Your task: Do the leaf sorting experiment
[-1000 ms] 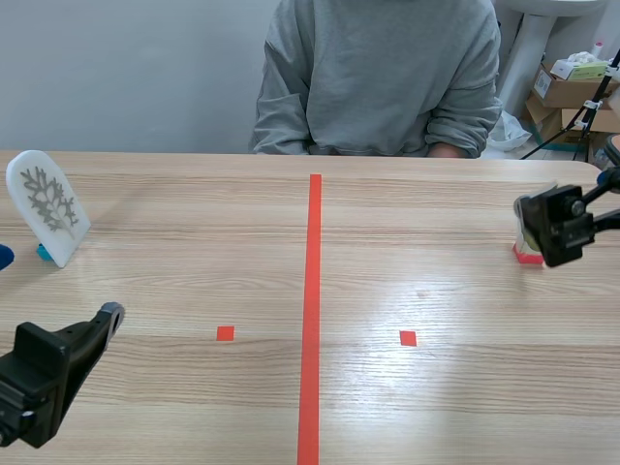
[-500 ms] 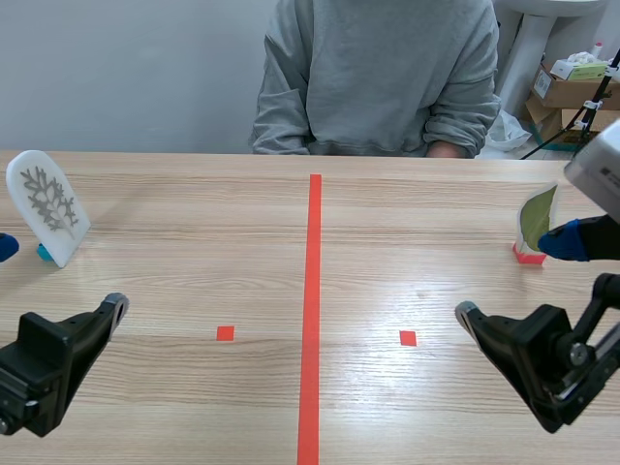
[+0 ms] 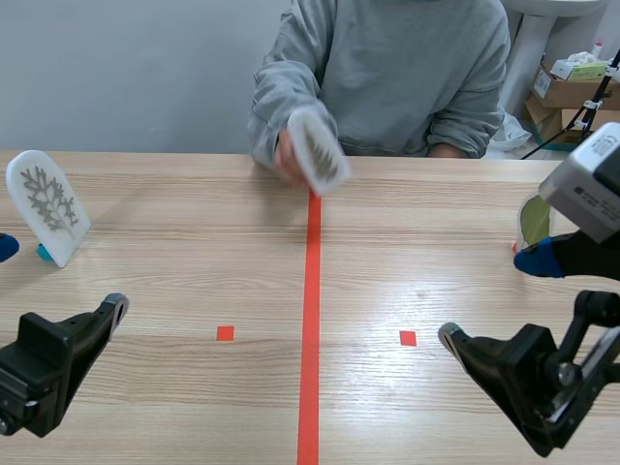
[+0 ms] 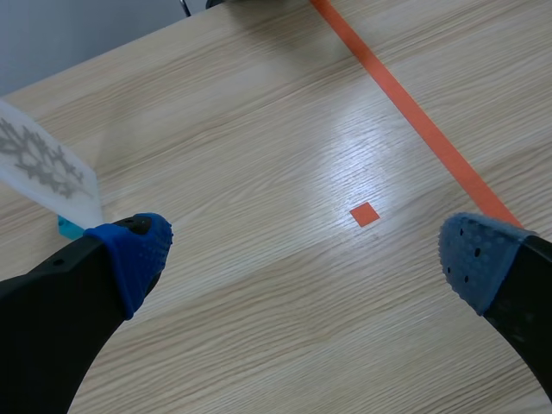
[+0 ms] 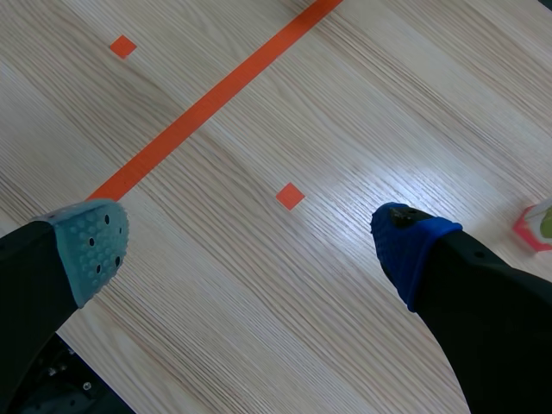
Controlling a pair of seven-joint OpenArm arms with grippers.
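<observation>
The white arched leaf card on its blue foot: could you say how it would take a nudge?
Probably tips easily: the white arched leaf card stands tilted on a small blue foot. It looks thin and stiff, so likely light, sliding on the glossy wooden table.

Across your table, the person's hand (image 3: 287,155) now holds up a white leaf card (image 3: 317,148) over the red line's (image 3: 311,291) far end; your right gripper (image 3: 492,298) has moved at about the same height.

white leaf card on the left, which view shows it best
Scene view: the white leaf card shows whole, print visible. Left wrist view catches only part of it, cut off; right wrist view shows none.
</observation>
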